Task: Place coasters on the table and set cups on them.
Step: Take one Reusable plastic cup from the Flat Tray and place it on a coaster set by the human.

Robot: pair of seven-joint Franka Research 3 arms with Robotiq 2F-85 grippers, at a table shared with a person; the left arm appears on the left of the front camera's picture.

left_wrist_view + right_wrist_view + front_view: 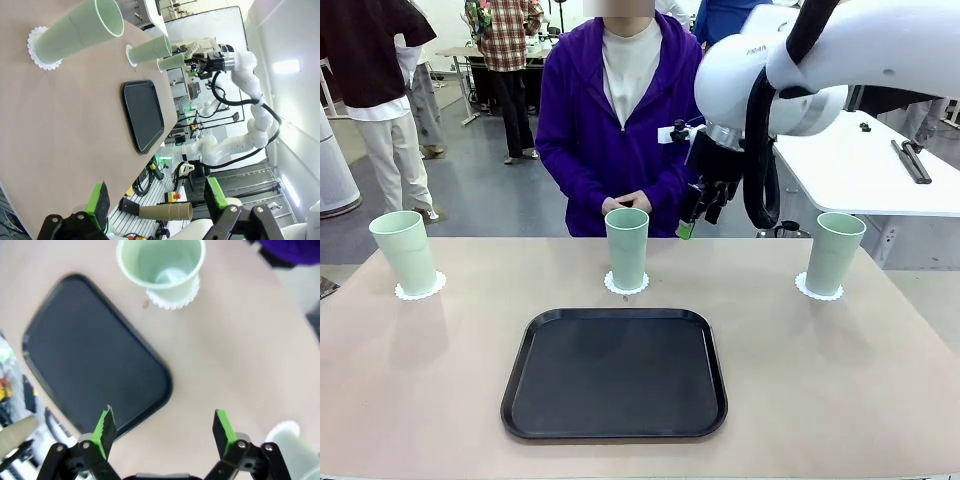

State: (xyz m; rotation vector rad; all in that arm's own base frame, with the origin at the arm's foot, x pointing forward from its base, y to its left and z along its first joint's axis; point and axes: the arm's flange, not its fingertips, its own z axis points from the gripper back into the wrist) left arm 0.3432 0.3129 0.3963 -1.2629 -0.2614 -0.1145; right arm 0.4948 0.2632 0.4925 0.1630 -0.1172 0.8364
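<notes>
Front view: three cups upright along the far half of the table (420,400), each on its own coaster. Left cup (404,252) on left coaster (420,289), middle cup (626,248) on middle coaster (626,285), right cup (834,253) on right coaster (818,290). Black tray (615,373) flat at centre, nearer than the middle cup, nothing on it. Right gripper (698,215) up in the air just right of the middle cup, touching nothing; how wide the jaws stand, hard to tell from here. Person's hands (625,204) clasped behind the middle cup.

Left wrist view: left gripper (157,200) at the bottom edge, jaws wide apart, nothing between the green pads (97,200). Nearest cup (80,32) on its coaster (37,50) at top left, two more cups beyond it, tray (144,114) off to one side. Right gripper (200,64) far off, above the table past the cups.

Right wrist view: right gripper (162,432) spread wide, empty, high over bare table beside the tray (90,355). Middle cup (161,262) seen from above, on its coaster (175,299), well clear of the fingers. Another cup (295,447) at the lower right corner.
</notes>
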